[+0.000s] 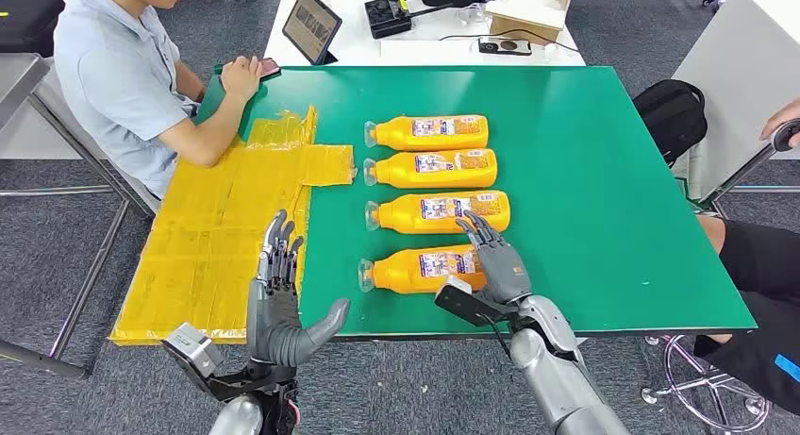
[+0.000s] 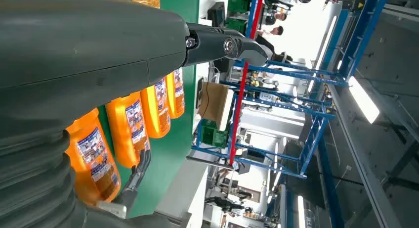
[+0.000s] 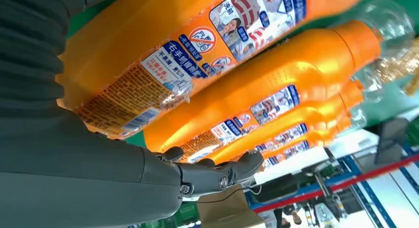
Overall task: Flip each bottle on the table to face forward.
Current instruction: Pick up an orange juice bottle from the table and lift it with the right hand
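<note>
Four orange bottles lie on their sides in a column on the green bench (image 1: pixel 604 171), caps pointing to the robot's left, labels facing up. The nearest bottle (image 1: pixel 425 268) sits just inside the bench's near edge; beyond it come the second bottle (image 1: pixel 439 211), the third bottle (image 1: pixel 431 168) and the farthest bottle (image 1: pixel 429 131), each close beside the next without clearly touching.

The right hand (image 1: pixel 495 260) rests over the base end of the nearest bottle, its fingers (image 1: pixel 479 229) stretched forward and spread, their tips reaching the second bottle's near side. From the head view it cannot be told whether the palm presses on the bottle. The right wrist view adds the close detail: the printed label of the nearest bottle, with the index finger extended under it rather than wrapped round it, so nothing is grasped (the fingers are released).

The left hand (image 1: pixel 280 303) hovers near the bench's near edge, over the seam between the green surface and the yellow taped sheet (image 1: pixel 217 237), fingers straight, thumb splayed toward the bottles, holding nothing. Its wrist view shows the bottle row beyond the thumb.

A person (image 1: pixel 123 67) sits at the far left corner, a hand on a phone (image 1: pixel 269 69)
</note>
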You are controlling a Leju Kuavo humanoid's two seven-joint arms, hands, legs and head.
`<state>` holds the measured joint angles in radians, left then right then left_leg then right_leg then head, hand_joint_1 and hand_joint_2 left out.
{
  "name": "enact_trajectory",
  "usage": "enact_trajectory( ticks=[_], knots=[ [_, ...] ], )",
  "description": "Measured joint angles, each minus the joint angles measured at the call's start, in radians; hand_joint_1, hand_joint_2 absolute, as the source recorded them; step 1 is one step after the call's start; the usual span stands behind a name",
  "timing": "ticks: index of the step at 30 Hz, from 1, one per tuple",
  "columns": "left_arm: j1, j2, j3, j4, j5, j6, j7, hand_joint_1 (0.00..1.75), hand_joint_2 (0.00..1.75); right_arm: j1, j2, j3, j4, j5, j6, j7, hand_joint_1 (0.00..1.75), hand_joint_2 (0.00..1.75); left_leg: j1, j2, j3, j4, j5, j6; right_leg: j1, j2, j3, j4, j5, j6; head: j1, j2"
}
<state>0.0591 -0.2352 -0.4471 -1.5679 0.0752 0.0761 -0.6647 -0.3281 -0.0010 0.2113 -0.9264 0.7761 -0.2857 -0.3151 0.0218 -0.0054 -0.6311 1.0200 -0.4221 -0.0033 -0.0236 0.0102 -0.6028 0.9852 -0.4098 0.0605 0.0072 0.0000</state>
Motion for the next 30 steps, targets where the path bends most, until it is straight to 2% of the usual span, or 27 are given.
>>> enact_trajectory(
  ticks=[6, 17, 26, 27, 30],
  knots=[
    [0.001, 0.0, 0.002, 0.0, -0.001, -0.003, 0.008, 0.0, 1.75, -0.017, -0.01, 0.033, 0.018, 0.013, 0.055, 0.067, 0.0, 1.75, 0.0, 0.0, 0.0, 0.0, 0.0, 0.0, 0.0, 0.0, 0.0, 0.0, 0.0, 0.0, 0.0, 0.0],
    [0.011, -0.001, 0.018, 0.0, 0.002, -0.027, 0.037, 0.0, 1.75, -0.041, -0.046, 0.085, 0.039, 0.044, 0.12, 0.112, 0.0, 1.75, 0.0, 0.0, 0.001, 0.0, 0.0, 0.0, 0.0, 0.0, 0.001, 0.0, 0.0, 0.0, 0.0, 0.0],
    [0.027, -0.004, 0.036, -0.002, -0.024, -0.047, 0.053, 0.0, 1.75, -0.062, -0.095, 0.152, 0.026, 0.088, 0.205, 0.176, 0.02, 1.75, 0.0, 0.0, 0.004, 0.0, 0.0, 0.0, 0.0, 0.0, 0.004, 0.0, 0.0, 0.0, 0.0, 0.0],
    [0.029, -0.005, 0.039, -0.002, -0.024, -0.049, 0.057, 0.0, 1.75, -0.068, -0.102, 0.16, 0.026, 0.089, 0.221, 0.185, 0.07, 1.75, 0.0, -0.001, 0.005, 0.0, 0.0, 0.0, 0.0, 0.0, 0.005, 0.0, 0.0, 0.0, 0.0, 0.0],
    [0.03, -0.008, 0.046, -0.002, -0.024, -0.056, 0.064, 0.0, 1.75, -0.088, -0.124, 0.179, 0.027, 0.086, 0.26, 0.201, 1.19, 1.75, 0.0, -0.001, 0.006, 0.0, 0.0, 0.0, 0.0, 0.0, 0.006, 0.0, 0.0, 0.0, 0.0, 0.0]
  ],
)
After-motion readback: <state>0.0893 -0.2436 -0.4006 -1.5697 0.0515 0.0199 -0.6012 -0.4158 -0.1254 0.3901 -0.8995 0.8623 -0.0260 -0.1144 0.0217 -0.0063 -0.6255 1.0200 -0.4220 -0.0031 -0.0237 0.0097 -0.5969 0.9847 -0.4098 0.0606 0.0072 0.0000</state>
